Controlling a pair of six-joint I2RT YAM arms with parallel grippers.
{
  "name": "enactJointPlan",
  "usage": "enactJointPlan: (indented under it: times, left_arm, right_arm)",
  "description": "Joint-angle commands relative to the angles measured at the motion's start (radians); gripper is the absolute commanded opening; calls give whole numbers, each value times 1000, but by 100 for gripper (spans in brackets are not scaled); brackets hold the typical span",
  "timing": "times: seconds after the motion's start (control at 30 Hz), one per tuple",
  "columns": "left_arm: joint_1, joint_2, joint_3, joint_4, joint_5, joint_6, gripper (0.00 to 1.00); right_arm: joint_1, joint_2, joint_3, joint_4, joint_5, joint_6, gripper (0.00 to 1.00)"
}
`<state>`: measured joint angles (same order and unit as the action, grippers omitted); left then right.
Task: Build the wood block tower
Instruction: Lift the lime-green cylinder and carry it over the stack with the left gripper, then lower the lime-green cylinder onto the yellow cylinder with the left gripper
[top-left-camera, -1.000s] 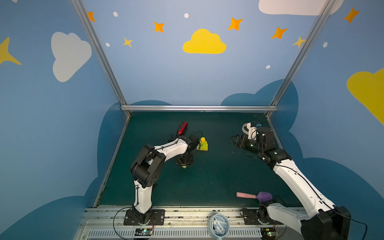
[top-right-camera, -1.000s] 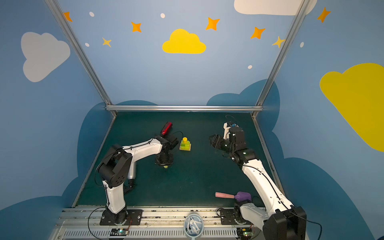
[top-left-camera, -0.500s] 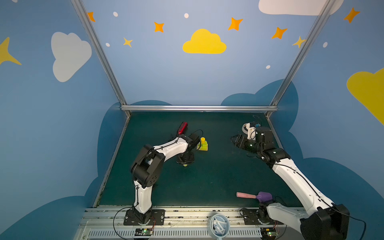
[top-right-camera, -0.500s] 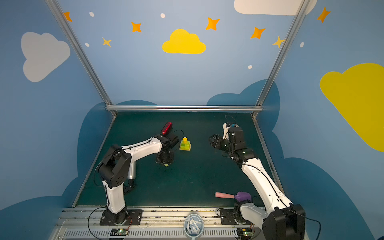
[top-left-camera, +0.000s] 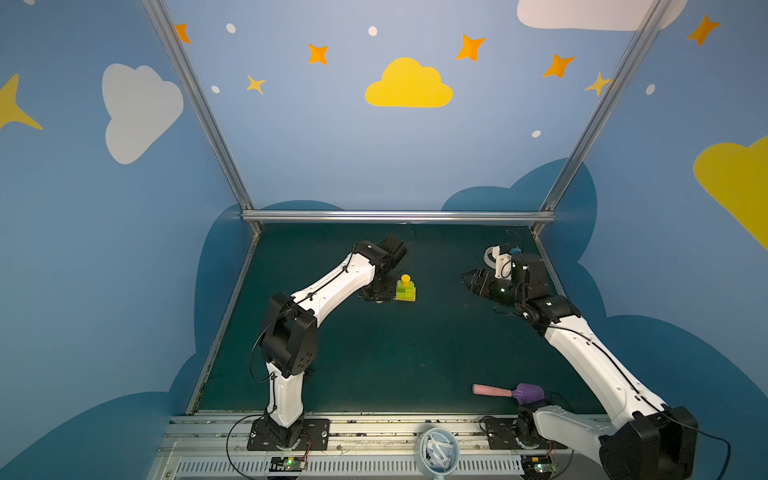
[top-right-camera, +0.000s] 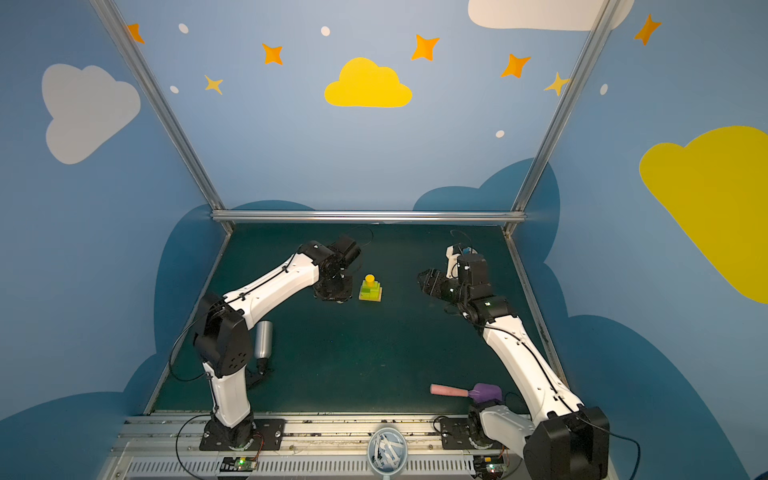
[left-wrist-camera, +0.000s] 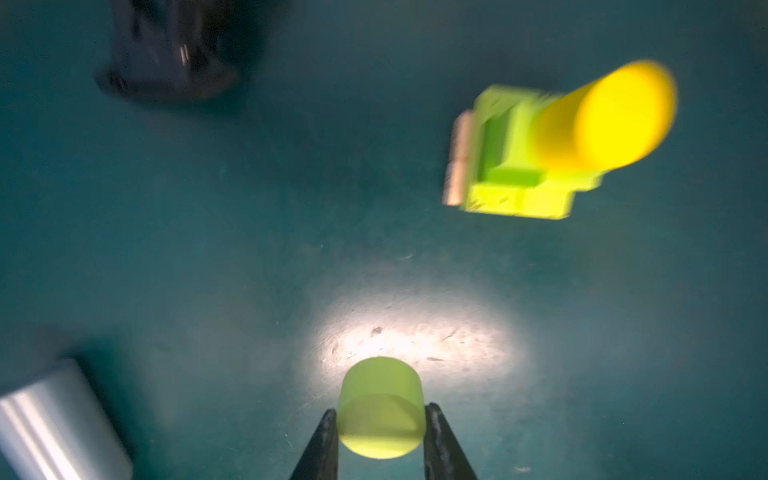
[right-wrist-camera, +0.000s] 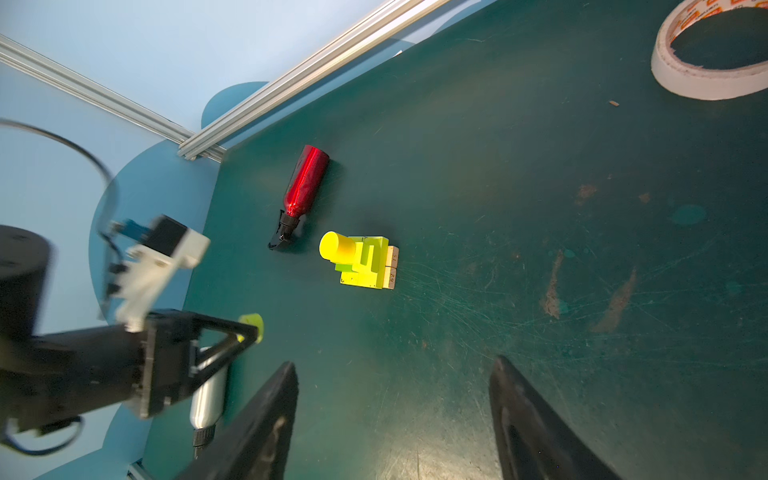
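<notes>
Near the tower (top-left-camera: 405, 291), left end effector (left-wrist-camera: 381, 409) has carried lime cylinder (left-wrist-camera: 380, 390) closer.

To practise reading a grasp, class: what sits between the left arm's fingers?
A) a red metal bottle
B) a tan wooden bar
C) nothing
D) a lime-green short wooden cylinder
D: the left wrist view shows the lime-green short wooden cylinder pinched between the left arm's dark fingers, apart from the stepped block tower.
</notes>
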<state>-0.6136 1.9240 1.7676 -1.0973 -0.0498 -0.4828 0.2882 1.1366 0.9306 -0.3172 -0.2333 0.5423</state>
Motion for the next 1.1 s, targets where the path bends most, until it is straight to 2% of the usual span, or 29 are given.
enactJointPlan:
  times: [0.0,0.4,0.6,1.07]
  left_arm:
    - [6,64,124,-102,-15,67,31]
    - [5,313,591,-254,11,144,32]
    - [5,443,825,-340,58,165,33]
    - [-13,514,859,-327,88,197,33]
  right_arm:
    - [-8,11,-1,15,-21,-10,71]
    - [-24,72,12,40,-49,-1,71]
    - [-28,73,13,29,-61,-8,71]
    - [-38,64,-9,36,-63,-8,71]
